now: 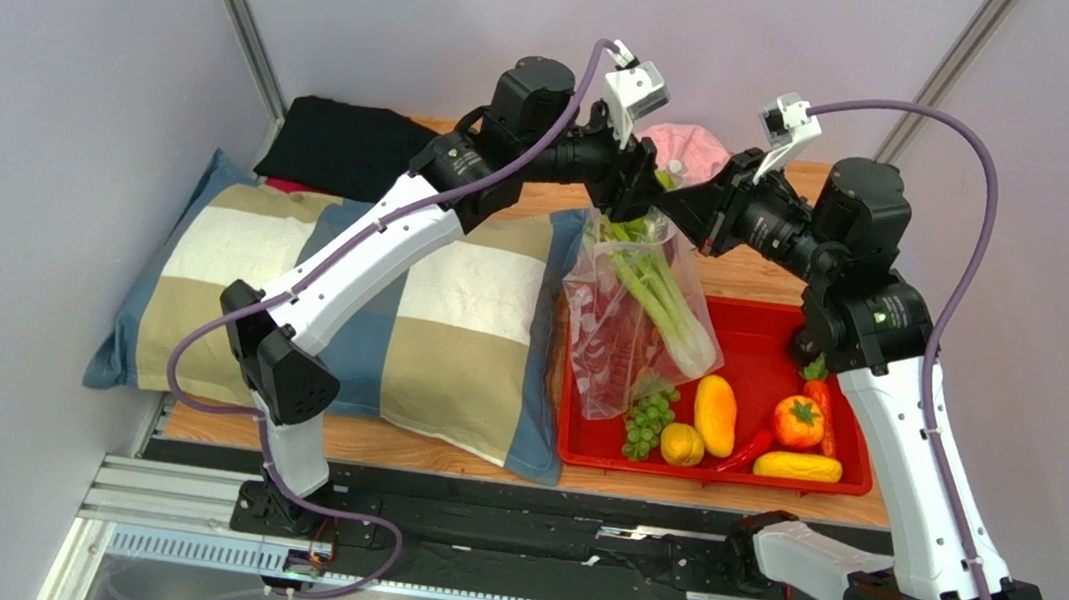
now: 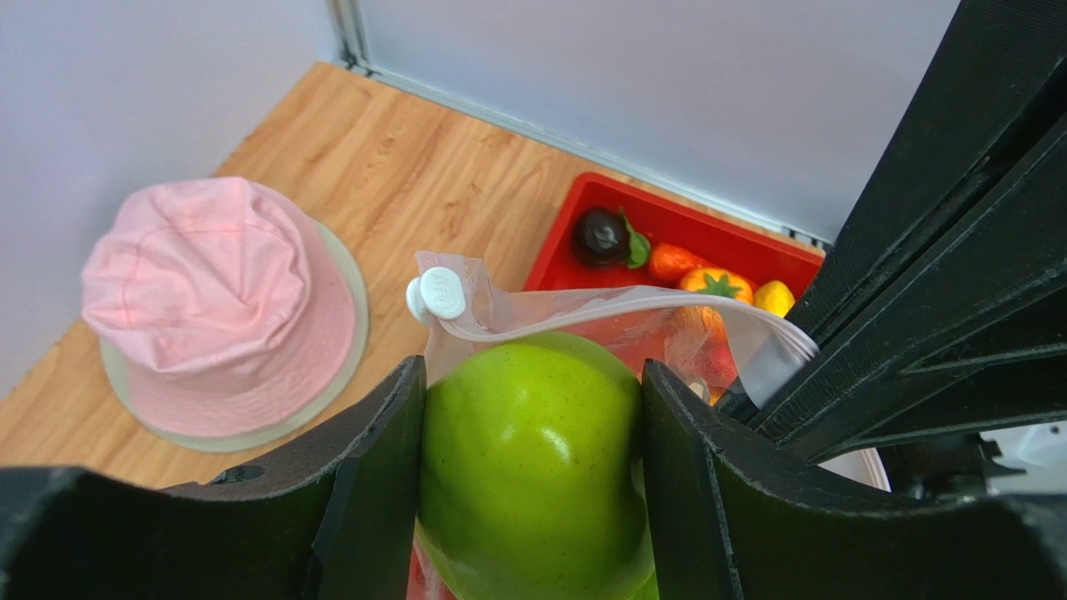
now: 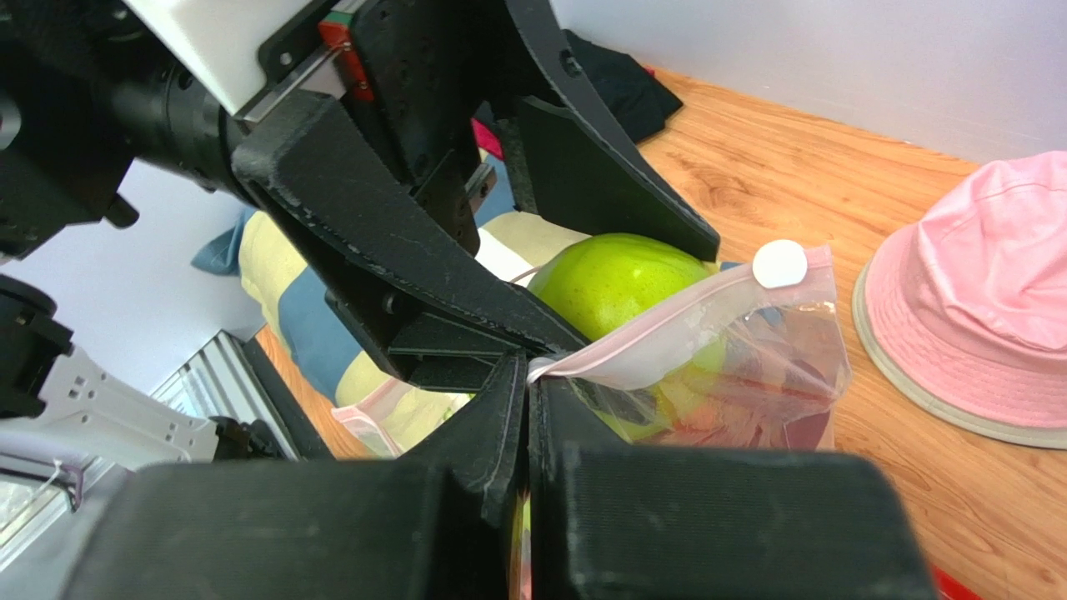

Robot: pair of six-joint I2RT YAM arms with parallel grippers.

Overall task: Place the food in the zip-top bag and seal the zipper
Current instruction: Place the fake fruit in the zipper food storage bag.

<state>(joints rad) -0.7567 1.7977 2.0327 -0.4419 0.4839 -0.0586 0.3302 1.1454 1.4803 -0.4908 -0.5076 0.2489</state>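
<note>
While the bag (image 1: 637,320) hangs between the two raised arms, its lower end lies over the left side of the red tray (image 1: 762,349), and I cannot tell whether it touches. The left fingers (image 2: 403,406) are clamped on either side of a green apple (image 2: 532,463), which sits at the bag's mouth with its top above the rim. The right fingers (image 3: 526,413) are pressed together on the zipper strip (image 3: 676,319), and the white slider (image 3: 779,263) sits at the strip's far end. Inside the bag a celery stalk (image 1: 668,308) stands on a slant, leafy end up. There is also something red, too blurred to name. Down in the tray lie a grape bunch (image 1: 650,419), just beside the bag's bottom corner, some yellow fruits (image 1: 714,414) and an orange fruit (image 1: 799,421). On the table (image 1: 756,273) behind the bag rests a pink hat (image 2: 213,306). A striped pillow (image 1: 418,317) lies left of the tray.
</note>
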